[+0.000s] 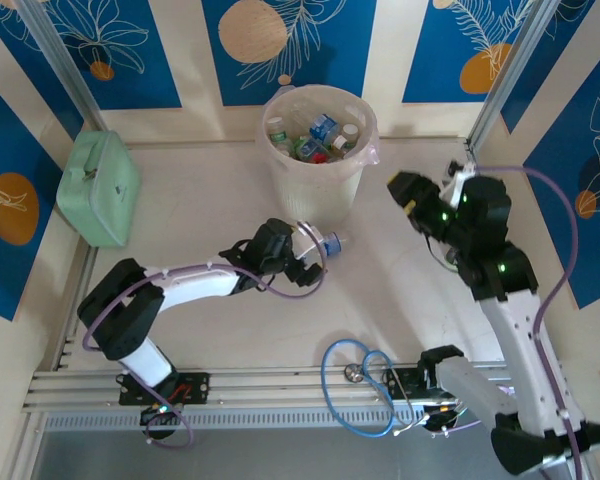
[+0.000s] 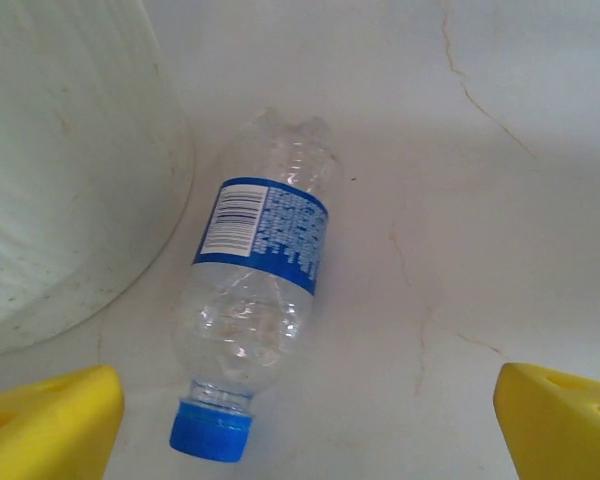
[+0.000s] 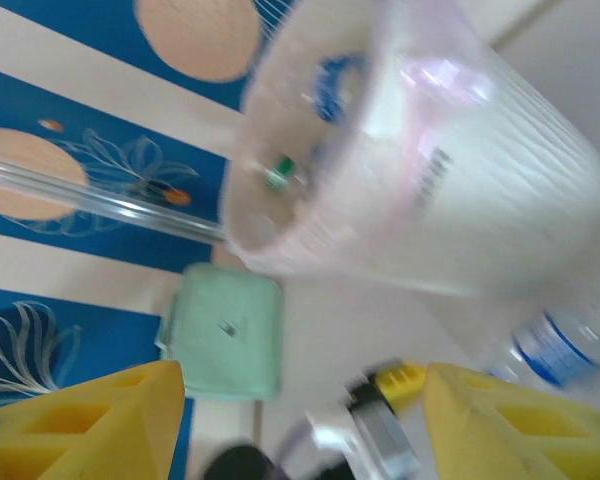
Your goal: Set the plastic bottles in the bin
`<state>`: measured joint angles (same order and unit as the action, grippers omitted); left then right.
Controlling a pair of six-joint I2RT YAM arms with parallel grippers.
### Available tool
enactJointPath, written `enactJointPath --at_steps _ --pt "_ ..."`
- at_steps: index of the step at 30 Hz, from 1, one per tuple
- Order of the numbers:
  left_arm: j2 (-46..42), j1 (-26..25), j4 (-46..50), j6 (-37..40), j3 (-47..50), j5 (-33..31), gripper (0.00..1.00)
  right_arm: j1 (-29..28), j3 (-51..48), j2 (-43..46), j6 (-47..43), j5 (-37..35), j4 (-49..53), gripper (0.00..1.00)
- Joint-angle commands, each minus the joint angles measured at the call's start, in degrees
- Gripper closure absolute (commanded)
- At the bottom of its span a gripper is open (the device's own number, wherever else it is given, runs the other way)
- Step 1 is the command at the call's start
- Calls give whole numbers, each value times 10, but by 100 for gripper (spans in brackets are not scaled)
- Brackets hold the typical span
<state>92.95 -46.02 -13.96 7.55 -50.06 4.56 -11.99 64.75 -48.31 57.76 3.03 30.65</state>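
Observation:
A clear plastic bottle [image 2: 260, 300] with a blue label and blue cap lies on the table just in front of the bin's wall [image 2: 70, 180]. My left gripper [image 2: 310, 430] is open over it, its yellow fingers [image 2: 50, 425] wide apart, the cap close to the left one, neither touching. From above, the bottle [image 1: 327, 243] and left gripper [image 1: 313, 258] sit in front of the round pale bin [image 1: 315, 165], which holds several bottles [image 1: 320, 135]. My right gripper [image 1: 408, 192] hangs open and empty to the bin's right; its view is blurred, showing the bin [image 3: 460, 190] and the bottle [image 3: 550, 345].
A mint-green case [image 1: 100, 185] lies at the far left by the wall, also in the right wrist view [image 3: 225, 330]. A blue cable loop [image 1: 360, 385] lies near the front rail. Metal frame posts stand at both back corners.

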Motion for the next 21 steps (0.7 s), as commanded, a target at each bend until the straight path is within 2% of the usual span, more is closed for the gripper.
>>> enactJointPath --at_steps 1,4,9,14,21 --pt "22 46 -129 -48 22 81 6 3 -59 65 -12 16 98 35" --pt "33 81 -175 -121 37 140 8 5 -115 118 5 14 144 35" --pt "49 96 -167 -148 35 160 8 1 -173 151 38 30 150 36" --pt "91 138 -192 -225 25 244 10 1 -161 137 33 31 145 36" --pt "131 159 -176 -269 -7 285 11 0 -151 138 29 28 154 36"
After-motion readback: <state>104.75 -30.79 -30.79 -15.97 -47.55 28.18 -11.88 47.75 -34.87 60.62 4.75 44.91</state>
